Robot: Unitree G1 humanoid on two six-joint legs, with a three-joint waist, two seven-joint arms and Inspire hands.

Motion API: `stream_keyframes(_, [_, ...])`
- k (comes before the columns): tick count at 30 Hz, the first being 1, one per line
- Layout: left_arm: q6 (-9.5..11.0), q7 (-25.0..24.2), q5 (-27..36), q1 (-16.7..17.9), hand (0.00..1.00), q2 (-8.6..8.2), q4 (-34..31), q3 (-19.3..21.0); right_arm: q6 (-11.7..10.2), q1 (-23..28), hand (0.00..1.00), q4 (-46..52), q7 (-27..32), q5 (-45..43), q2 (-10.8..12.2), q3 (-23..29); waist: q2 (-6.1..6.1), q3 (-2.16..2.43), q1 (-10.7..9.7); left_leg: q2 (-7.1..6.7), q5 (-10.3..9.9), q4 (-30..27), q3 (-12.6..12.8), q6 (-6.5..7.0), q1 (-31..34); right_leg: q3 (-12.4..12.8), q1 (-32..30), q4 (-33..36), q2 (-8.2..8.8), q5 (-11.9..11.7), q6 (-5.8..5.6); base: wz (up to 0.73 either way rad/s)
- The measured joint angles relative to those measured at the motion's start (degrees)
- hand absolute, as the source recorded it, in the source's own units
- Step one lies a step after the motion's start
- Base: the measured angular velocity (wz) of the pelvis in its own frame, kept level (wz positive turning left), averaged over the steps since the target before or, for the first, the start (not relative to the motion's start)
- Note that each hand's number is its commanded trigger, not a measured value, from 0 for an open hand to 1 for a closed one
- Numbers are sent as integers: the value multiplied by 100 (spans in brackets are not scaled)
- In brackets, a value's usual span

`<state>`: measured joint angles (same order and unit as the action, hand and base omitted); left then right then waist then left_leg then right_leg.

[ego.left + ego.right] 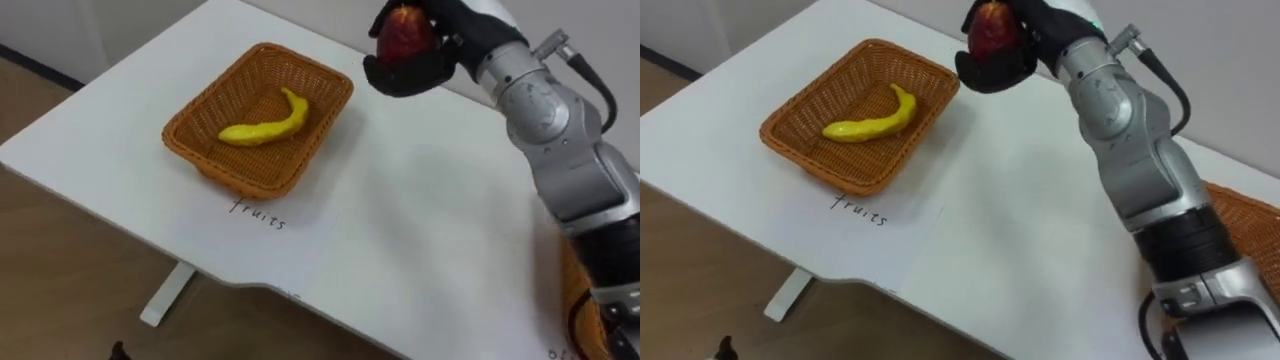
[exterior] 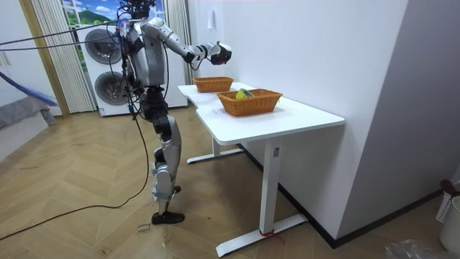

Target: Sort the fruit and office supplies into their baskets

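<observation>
One yellow banana (image 1: 265,125) lies slantwise in the fruit basket (image 1: 222,95), a woven orange tray standing on the white table (image 1: 400,220) at the robot's left, with a handwritten label (image 1: 258,214) on the table-top just in front of it. In the left eye view, the right hand (image 1: 405,70) comes in from the right and is raised over the table past the basket's far right corner; its dark fingers are curled round a red apple (image 1: 403,32), which sits in the palm and is clear of both table and basket. The right eye view gives the same grasp, the apple showing above the closed fingers, and at its right edge shows part of a second woven basket (image 1: 1250,225) on the table, behind the forearm and well apart from the fruit basket. In the room view, the robot stands upright on the wooden floor at the table's long side, facing the wall, its right arm stretched forward with the apple held high above the table-top. Both baskets stand side by side on the table, and the one with the banana is the farther from the camera. Stacked washing machines (image 2: 108,65) stand behind the robot.
</observation>
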<state>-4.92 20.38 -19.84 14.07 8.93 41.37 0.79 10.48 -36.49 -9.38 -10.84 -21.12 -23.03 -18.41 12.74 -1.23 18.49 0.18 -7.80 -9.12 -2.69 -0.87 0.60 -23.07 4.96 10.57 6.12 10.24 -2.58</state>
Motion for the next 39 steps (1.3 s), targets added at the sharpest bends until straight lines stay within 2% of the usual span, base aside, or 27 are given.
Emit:
stream_keyframes(3, [-103,0,10,-1,0,85,-32,-2,96,-15,100,-141,-86,-157,190,-286,142,-9,131,-2,4,-2,-90,-7,18,-69,22,0,-11,1,-1,18])
stream_keyframes(4, [-123,-1,9,-6,0,84,-43,-1,99,-34,100,-258,-133,-172,269,-367,180,-15,230,-6,4,-6,-119,-6,22,-75,25,-2,-10,1,-1,15])
stream_keyframes(6, [-141,-18,8,0,0,80,-80,-2,103,-147,100,-508,-186,-172,372,-510,203,-26,274,-21,3,-15,-182,-5,37,-86,46,-5,-4,0,-1,18])
stream_keyframes(8, [-148,-51,5,-17,0,81,-102,-4,140,-210,100,-689,-220,-174,479,-544,196,-34,295,-47,3,-45,-278,-5,65,-78,69,-16,-2,0,-1,30])
stream_keyframes(10, [-158,-78,-2,-47,0,84,-105,-36,143,-256,100,-981,-231,-176,654,-549,172,-52,417,-74,3,-42,-341,-4,65,-106,111,-110,-3,6,-11,11])
stream_keyframes(15, [-164,-81,-42,-61,0,74,-117,-119,160,-268,100,-1517,-403,-175,897,-600,120,-112,619,-75,6,-42,-373,-10,103,-132,85,-102,-6,9,-15,0])
stream_keyframes(21, [-172,-81,-71,-57,0,78,-200,-175,139,-268,100,-1696,-483,-174,919,-720,161,-102,708,-88,8,-61,-373,-9,172,-139,68,-103,1,9,-15,2])
stream_keyframes(22, [-172,-81,-71,-64,0,77,-200,-195,120,-268,82,-1696,-483,-174,919,-720,162,-101,708,-87,8,-60,-375,-9,171,-140,70,-104,1,9,-15,0])
stream_keyframes(25, [-172,-82,-72,-74,0,77,-205,-232,109,-268,6,-1698,-482,-174,920,-725,161,-102,708,-86,8,-59,-375,-9,170,-136,70,-105,1,9,-15,0])
stream_keyframes(26, [-172,-82,-72,-74,0,77,-205,-233,109,-268,0,-1700,-481,-174,919,-726,161,-102,708,-86,8,-60,-375,-9,169,-135,70,-104,1,9,-15,0])
stream_keyframes(39, [-181,-66,-71,-63,0,128,-378,-449,73,-267,0,-1818,-387,-166,940,-728,157,-105,695,-85,9,-81,-372,-10,170,-176,82,-103,1,9,-15,0])
